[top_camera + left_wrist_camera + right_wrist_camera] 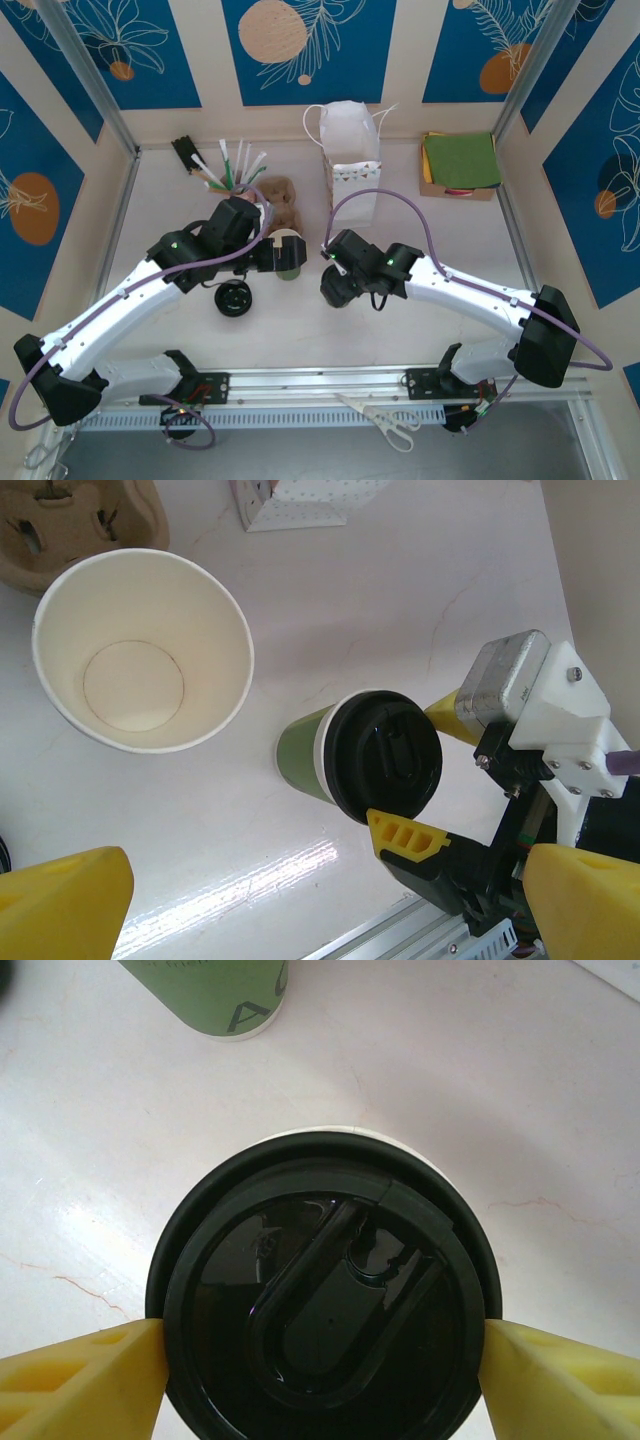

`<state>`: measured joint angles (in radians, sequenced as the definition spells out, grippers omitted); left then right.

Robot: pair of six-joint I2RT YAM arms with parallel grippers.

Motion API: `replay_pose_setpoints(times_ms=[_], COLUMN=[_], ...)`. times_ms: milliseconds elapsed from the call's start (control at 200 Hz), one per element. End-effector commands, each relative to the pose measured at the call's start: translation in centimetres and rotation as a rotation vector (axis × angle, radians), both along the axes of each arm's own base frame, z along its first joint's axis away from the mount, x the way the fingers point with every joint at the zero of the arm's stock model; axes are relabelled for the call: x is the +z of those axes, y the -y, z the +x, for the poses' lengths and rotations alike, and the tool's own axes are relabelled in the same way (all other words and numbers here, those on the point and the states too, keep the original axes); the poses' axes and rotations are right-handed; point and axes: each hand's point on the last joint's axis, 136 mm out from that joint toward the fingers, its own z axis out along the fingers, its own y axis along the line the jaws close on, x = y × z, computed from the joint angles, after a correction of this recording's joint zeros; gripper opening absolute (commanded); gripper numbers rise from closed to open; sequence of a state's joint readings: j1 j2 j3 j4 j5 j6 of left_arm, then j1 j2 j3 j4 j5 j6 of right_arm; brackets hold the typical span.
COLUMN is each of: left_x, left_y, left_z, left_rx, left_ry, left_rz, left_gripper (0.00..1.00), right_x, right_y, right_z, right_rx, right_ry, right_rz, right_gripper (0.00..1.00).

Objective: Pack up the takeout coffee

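Top view: tall white paper bag (352,165) upright at the far side of the pale surface (460,235).

Left wrist view: small olive-green paper cup with round black plastic lid (385,760) upright on the surface, beside a lidless cream-lined cup (140,650), flanked by the right jaws; left jaws spread wide, empty.

Right wrist view: lid between yellow fingers (80,1385); pinching or just clear, impossible to tell.

Lid on, so judged partway; carrying over and lowering into the bag not yet done.

Beige walls (400,60), blue leaf-print panels (140,50); aluminium corner posts (90,80); pale marbled tabletop (470,240), bright glare.
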<state>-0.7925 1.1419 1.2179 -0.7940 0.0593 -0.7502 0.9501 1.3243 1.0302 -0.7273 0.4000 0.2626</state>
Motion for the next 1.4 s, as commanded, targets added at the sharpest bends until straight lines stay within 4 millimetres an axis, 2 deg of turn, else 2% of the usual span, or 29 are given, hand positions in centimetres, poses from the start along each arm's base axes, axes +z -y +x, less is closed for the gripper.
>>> replay_pose_setpoints(times_ms=[0,285,495,745,905,1075,1150,1300,1395], left_x=[-0.3,-0.5,-0.5,-2.1,-4.3,-6.2,-6.9,-8.0,-8.3], left_y=[0.0,0.2,1.0,3.6,5.1,7.1,7.6,8.3,8.8], left_z=[-0.8,-0.7,-0.9,-2.1,-2.5,-2.8,-2.7,-2.5,-2.3], left_rx=[-0.025,-0.020,-0.010,-0.016,-0.004,-0.014,-0.013,-0.008,-0.015], left_ry=[-0.014,-0.019,-0.009,-0.015,-0.085,-0.140,-0.151,-0.162,-0.162], left_rz=[0.007,0.006,-0.037,-0.039,-0.025,0.008,0.019,0.023,0.018], left_gripper=[1.00,1.00,1.00,1.00,0.90,0.82,0.78,0.76,0.66], right_x=[0.8,2.3,4.5,5.9,5.6,4.8,4.5,3.9,3.2], right_y=[-0.4,-0.7,0.1,2.8,4.2,4.3,4.1,4.1,4.1], right_z=[-0.2,0.2,0.6,0.7,0.0,-0.9,-1.1,-1.2,-1.2], right_rx=[0.012,0.001,-0.078,-0.258,-0.325,-0.335,-0.329,-0.339,-0.345], right_ry=[-0.003,0.011,-0.055,-0.255,-0.321,-0.385,-0.409,-0.436,-0.460], right_rz=[0.018,0.054,0.206,0.480,0.566,0.594,0.604,0.599,0.592], right_gripper=[0.81,0.85,0.86,0.75,0.69,0.58,0.50,0.48,0.48])
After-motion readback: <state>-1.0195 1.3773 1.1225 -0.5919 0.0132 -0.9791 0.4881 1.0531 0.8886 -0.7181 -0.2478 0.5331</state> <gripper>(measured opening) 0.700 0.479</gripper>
